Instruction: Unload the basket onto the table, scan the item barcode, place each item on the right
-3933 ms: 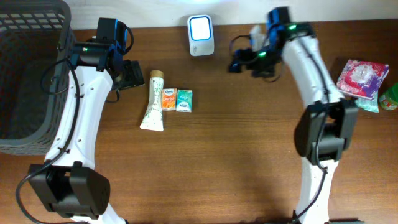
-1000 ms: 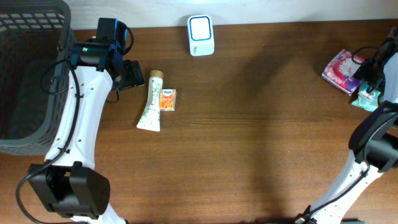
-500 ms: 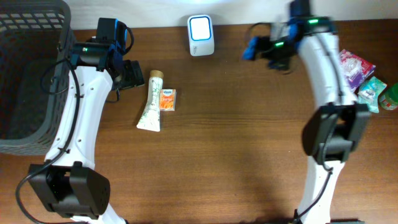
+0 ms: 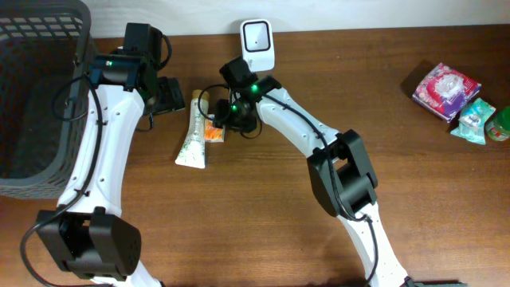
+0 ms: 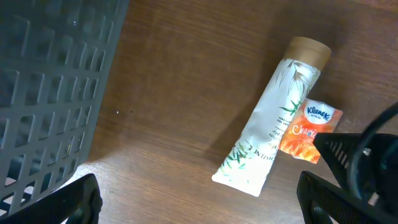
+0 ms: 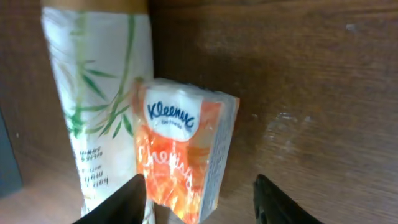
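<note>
At the upper middle of the overhead view, the small orange Kleenex tissue packet point(image 4: 213, 128) lies on the brown wooden table point(image 4: 239, 227). It sits just beside a white tube printed with green leaves and capped in tan point(image 4: 194, 130), below and left of the white box-shaped barcode scanner point(image 4: 257, 45) at the table's top edge. Only this view shows the scanner, the dark grey plastic mesh basket point(image 4: 36, 96) along the left edge, and a pink packet point(image 4: 446, 86) and a teal packet point(image 4: 472, 119) close together at the far right. The left wrist view adds the basket's lattice wall point(image 5: 50, 93) up close. The left gripper point(image 5: 196, 202) has its two black fingers spread wide at the frame's bottom corners, holding nothing above bare wood. The right wrist view gives the detail the others lack: the packet point(image 6: 183, 155) touches the tube point(image 6: 99, 106) along one side. The right gripper point(image 6: 196, 199) straddles the packet's lower end, jaws apart. One finger is against or very near the packet's left edge, and a strip of table is visible between the packet and the other finger, so it is not clamped.
</note>
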